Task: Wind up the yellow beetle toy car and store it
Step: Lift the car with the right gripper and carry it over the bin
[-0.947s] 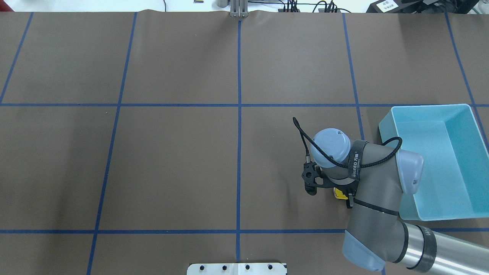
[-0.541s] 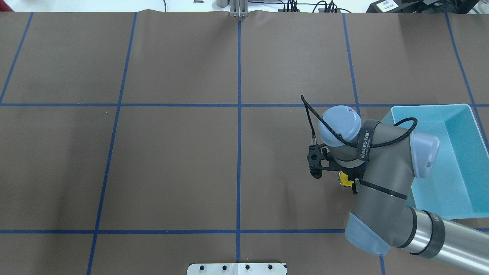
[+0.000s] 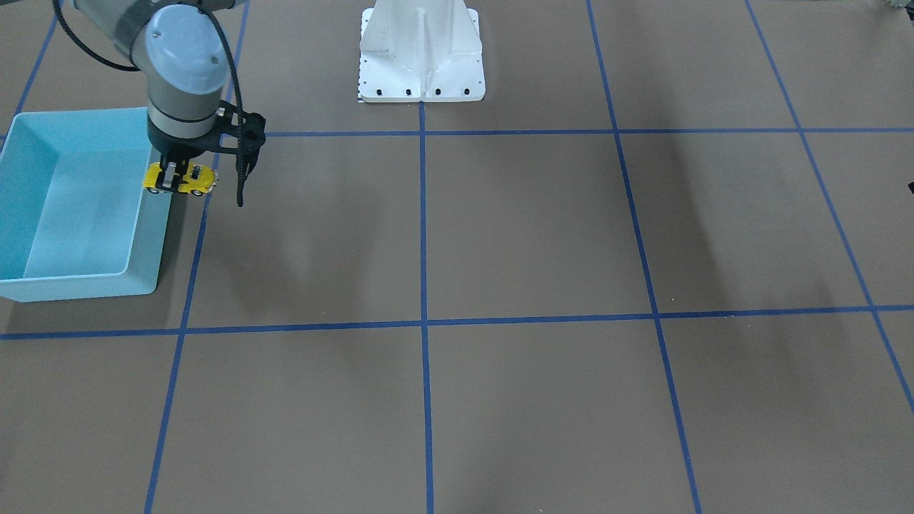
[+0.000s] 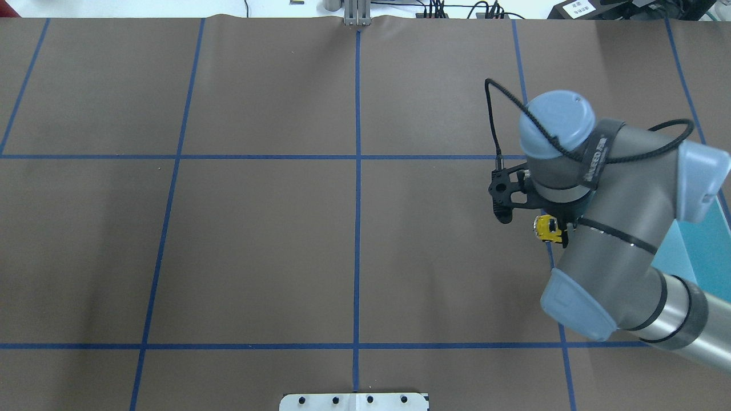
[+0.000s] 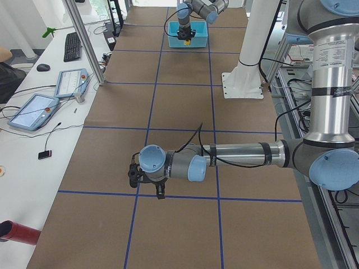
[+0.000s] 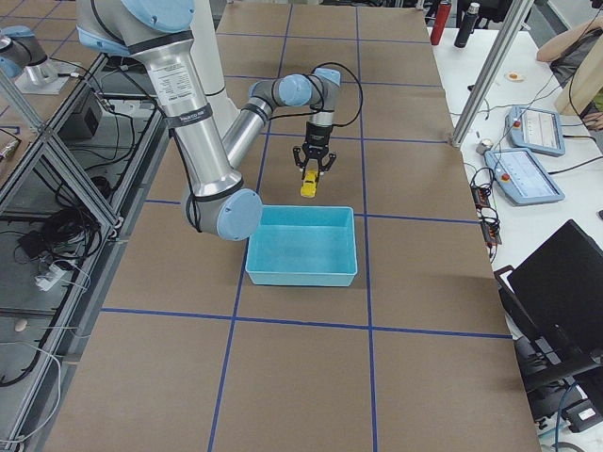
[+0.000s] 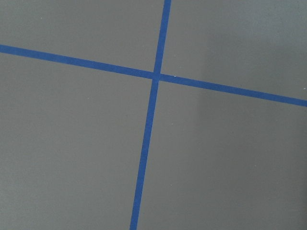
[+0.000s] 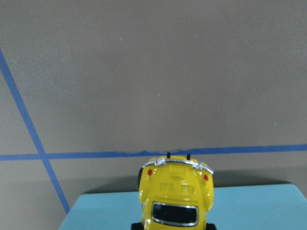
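Note:
My right gripper (image 3: 173,180) is shut on the yellow beetle toy car (image 3: 187,180) and holds it in the air at the near wall of the light blue bin (image 3: 71,285). In the right wrist view the car (image 8: 176,191) points away from the camera, with the bin's rim (image 8: 249,206) below it. In the overhead view the car (image 4: 545,226) shows just under the right wrist, and the arm hides most of the bin (image 4: 702,257). My left gripper (image 5: 159,193) shows only in the exterior left view, low over the table; I cannot tell whether it is open or shut.
The table is covered in brown paper with a blue tape grid. The white arm base plate (image 3: 421,71) stands at the robot's edge. The left wrist view shows only paper and a tape crossing (image 7: 154,75).
My right arm has risen and moved away from the robot and to the right, carrying the car toward the bin. It now covers more of the bin in the overhead view.

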Motion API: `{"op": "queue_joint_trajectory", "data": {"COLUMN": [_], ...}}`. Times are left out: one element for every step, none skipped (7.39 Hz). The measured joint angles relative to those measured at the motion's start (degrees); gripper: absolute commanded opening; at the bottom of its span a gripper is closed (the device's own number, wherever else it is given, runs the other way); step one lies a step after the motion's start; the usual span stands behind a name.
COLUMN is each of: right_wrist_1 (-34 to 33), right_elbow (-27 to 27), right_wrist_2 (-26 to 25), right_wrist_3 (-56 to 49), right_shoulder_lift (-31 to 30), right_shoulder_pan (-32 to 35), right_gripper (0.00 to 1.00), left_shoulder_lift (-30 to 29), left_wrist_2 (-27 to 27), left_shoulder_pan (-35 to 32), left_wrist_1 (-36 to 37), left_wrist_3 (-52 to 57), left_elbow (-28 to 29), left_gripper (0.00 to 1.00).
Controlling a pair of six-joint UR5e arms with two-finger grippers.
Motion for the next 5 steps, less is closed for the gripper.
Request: {"op": "queue_joint_trajectory", "data": {"right_wrist_1": [-0.29,0.12,2.47,7.91,13.42], "right_elbow": [1.12,2.56,3.65,3.91,3.62], "right_wrist_2": [0.03,-0.03,-0.18,-0.29,-0.29], "right_wrist_3": [-4.63,-8.91,-12.05,-13.49,-13.87], "right_shoulder_lift": [-1.57,-4.65,-9.08,-14.30,-18.32], "right_shoulder_pan": [2.32,3.60,4.16,4.38,4.43], "right_gripper": [0.20,0.21,0.21,0.21,0.25], "left_shoulder_lift": [0.01,0.05,0.08,0.08,0.08], "left_wrist_2": [-0.01,-0.03,-0.02,-0.01,0.00], "left_shoulder_pan": [0.00,-0.04,-0.07,-0.07,-0.08], "left_wrist_1": [0.00,0.00,0.00,0.00,0.00], "left_wrist_3": [0.00,0.00,0.00,0.00,0.00], "left_elbow": [0.01,0.01,0.01,0.01,0.01], "left_gripper": [1.00,1.00,1.00,1.00,1.00]}}
